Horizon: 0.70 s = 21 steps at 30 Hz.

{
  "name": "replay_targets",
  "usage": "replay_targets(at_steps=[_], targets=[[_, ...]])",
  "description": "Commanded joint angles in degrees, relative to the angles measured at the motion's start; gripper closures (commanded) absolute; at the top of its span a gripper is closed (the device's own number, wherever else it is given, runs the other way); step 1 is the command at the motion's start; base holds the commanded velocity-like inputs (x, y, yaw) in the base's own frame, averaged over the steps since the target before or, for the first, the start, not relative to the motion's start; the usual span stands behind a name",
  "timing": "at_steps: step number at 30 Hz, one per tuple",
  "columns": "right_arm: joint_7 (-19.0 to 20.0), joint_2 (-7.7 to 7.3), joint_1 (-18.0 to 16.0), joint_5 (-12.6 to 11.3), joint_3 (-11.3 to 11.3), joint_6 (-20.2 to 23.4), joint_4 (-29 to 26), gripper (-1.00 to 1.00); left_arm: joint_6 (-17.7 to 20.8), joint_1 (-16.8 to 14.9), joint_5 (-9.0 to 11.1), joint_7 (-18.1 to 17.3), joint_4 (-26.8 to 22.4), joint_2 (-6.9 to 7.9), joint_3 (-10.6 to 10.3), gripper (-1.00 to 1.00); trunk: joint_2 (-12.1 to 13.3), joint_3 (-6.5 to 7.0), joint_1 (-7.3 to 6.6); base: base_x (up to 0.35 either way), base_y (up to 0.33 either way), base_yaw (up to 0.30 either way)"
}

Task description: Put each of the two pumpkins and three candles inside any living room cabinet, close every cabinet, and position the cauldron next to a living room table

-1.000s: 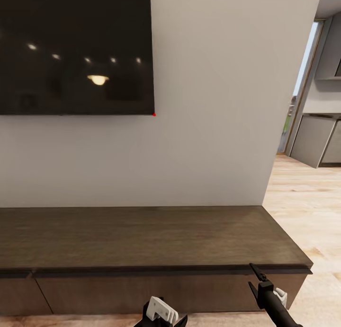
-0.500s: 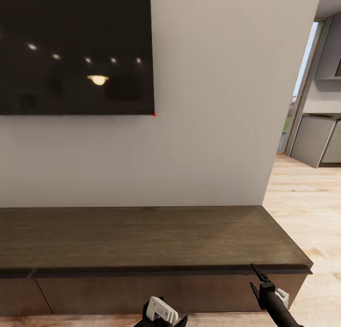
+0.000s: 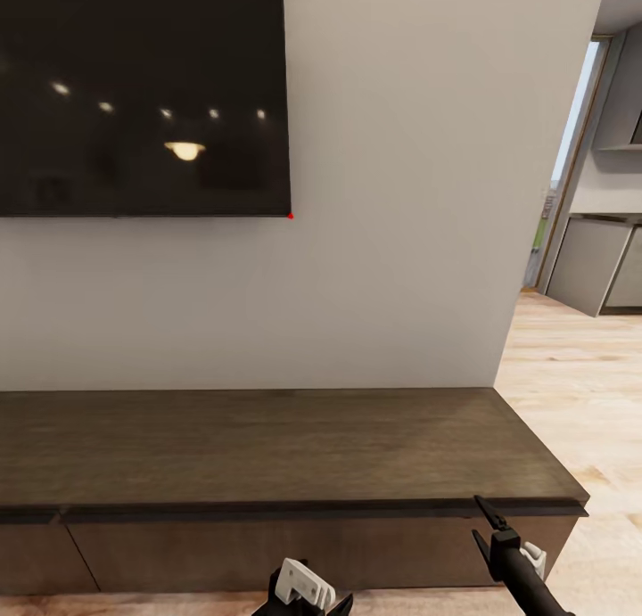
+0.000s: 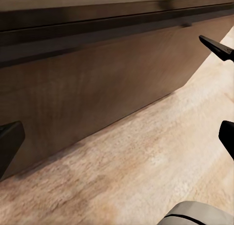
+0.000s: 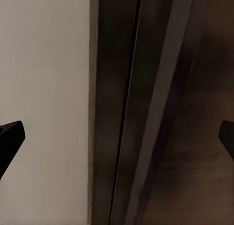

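Cabinet, head view: the long dark-wood cabinet [image 3: 267, 447] is seen against the wall under a black television [image 3: 143, 94], every drawer front shut; the right gripper [image 3: 486, 531] is held at the top lip near the cabinet's right end, fingers spread.
Left wrist view: the left gripper [image 4: 117, 137] is held apart, facing a drawer front [image 4: 92, 83] above the wood floor [image 4: 146, 171].
Right wrist view: the right gripper's fingers are parted across the top edge.
Step judged: a drawer is being opened.
Next move: the lip must be caught and pulled outward.
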Motion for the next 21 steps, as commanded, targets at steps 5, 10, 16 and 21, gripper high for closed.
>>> replay_targets(at_steps=[5, 10, 16, 21], targets=[[0.0, -0.09, 0.0, -0.6, 0.3, 0.5, 0.1, -1.0, 0.4, 0.0, 0.2, -0.2, 0.0, -0.04, 0.1, -1.0, 0.0, -0.05, -0.01, 0.0, 0.0, 0.0], [-0.3, -0.13, 0.0, -0.6, 0.3, 0.5, 0.1, -1.0, 0.4, 0.0, 0.2, -0.2, 0.0, -0.09, 0.1, -1.0, 0.0, -0.05, -0.01, 0.0, 0.0, 0.0], [-0.6, -0.38, 0.0, -0.7, 0.3, 0.4, 0.0, -1.0, 0.5, 0.0, 0.2, -0.1, 0.0, -0.11, 0.1, -1.0, 0.0, -0.05, -0.01, 0.0, 0.0, 0.0], [-0.7, -0.91, 0.0, -0.8, 0.3, 0.4, 0.3, -1.0, 0.5, 0.0, 0.2, -0.1, 0.0, -0.11, 0.1, -1.0, 0.0, -0.05, -0.01, 0.0, 0.0, 0.0]])
